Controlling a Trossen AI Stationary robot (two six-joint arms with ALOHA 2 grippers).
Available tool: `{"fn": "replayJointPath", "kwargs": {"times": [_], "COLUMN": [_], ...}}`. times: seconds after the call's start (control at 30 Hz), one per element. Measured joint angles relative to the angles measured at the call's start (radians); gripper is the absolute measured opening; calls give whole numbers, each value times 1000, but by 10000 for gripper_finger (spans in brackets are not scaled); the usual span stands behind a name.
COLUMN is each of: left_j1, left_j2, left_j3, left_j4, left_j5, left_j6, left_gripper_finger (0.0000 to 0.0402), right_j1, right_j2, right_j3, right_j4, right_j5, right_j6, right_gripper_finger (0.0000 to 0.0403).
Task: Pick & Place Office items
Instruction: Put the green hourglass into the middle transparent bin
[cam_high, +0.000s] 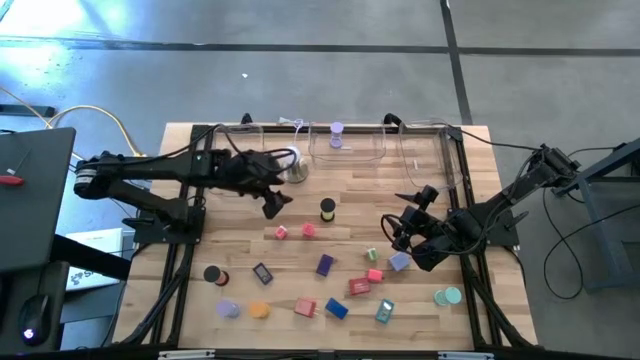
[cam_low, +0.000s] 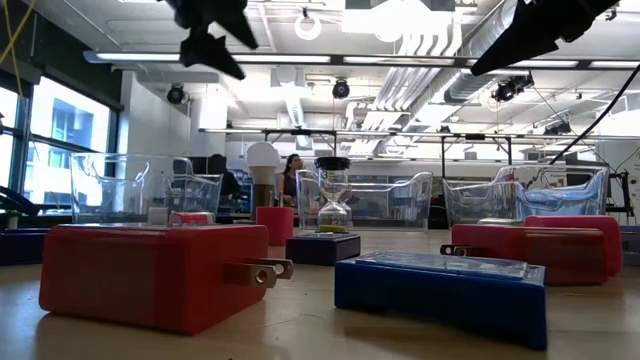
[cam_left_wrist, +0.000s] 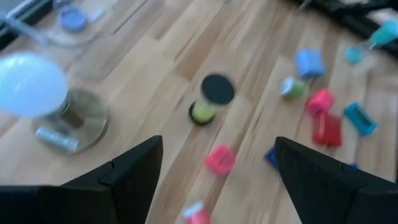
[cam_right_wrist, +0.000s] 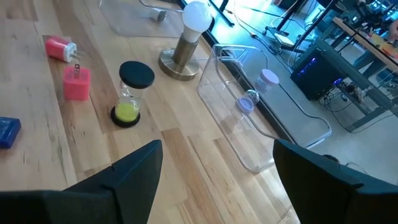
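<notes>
The left gripper (cam_high: 274, 203) hangs above the wooden table (cam_high: 200, 250), just in front of the white dome lamp (cam_high: 294, 166) on its metal base, with its fingers spread apart and nothing between them. The right gripper (cam_high: 396, 226) sits toward the right side of the table, also spread and holding nothing, with a lilac block (cam_high: 399, 261) and a green-centred roll (cam_high: 371, 255) near it. The office items lie scattered over the front half of the table. A black-capped hourglass with yellow-green sand (cam_high: 327, 209) stands upright between the two grippers. Two pink plug blocks (cam_high: 282, 232) lie just in front of it. A purple block (cam_high: 325, 264) and a small dark framed piece (cam_high: 262, 272) rest nearer the middle. A red block (cam_high: 359, 286), a blue block (cam_high: 336, 308) and a red plug block (cam_high: 305, 308) lie toward the front edge, together with a lilac roll (cam_high: 228, 309), an orange roll (cam_high: 259, 310), a black roll (cam_high: 213, 274) and a teal roll (cam_high: 448, 296). Three clear plastic trays (cam_high: 405, 145) line the far edge. The middle one holds a lilac hourglass (cam_high: 337, 135). In the low view, a person (cam_low: 292, 178) is visible in the room beyond the table.
</notes>
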Motion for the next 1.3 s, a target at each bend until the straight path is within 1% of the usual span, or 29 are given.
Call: {"fn": "replayJointPath", "kwargs": {"times": [0.13,0.33,0.43,0.57,0.63,0.7,0.83,0.93,1.03,1.1,1.17,1.2,1.3], "left_j1": [-12,-23,-23,-13,-7,-5,-6,-6,-6,-6,-11,-11,-11], "left_j2": [0,0,0,0,0,0,38,81,130,162,197,214,260], "left_j3": [0,0,0,0,0,1,-1,-1,-1,-1,-1,-1,-1], "left_j4": [57,110,148,215,256,256,227,244,290,311,367,396,455], "left_j5": [1,-7,-62,-138,-156,-165,-194,-210,-210,-206,-207,-205,-140], "left_j6": [0,2,-17,-4,-4,-3,69,128,134,100,107,118,105], "left_gripper_finger": [301,301,301,301,301,301,301,301,301,301,301,301,301], "right_j1": [0,0,0,0,0,0,0,0,0,0,0,0,0], "right_j2": [0,0,0,0,0,0,0,0,0,0,0,0,0], "right_j3": [0,0,0,0,0,0,0,0,0,0,0,0,0], "right_j4": [0,-1,-1,-1,-1,-1,-1,0,2,2,3,2,2], "right_j5": [-3,-50,-89,-105,-105,-105,-109,-111,-112,-112,-112,-112,-113], "right_j6": [0,4,5,7,7,7,11,11,11,11,11,11,11], "right_gripper_finger": [295,295,295,295,295,295,295,295,295,295,295,295,295]}}
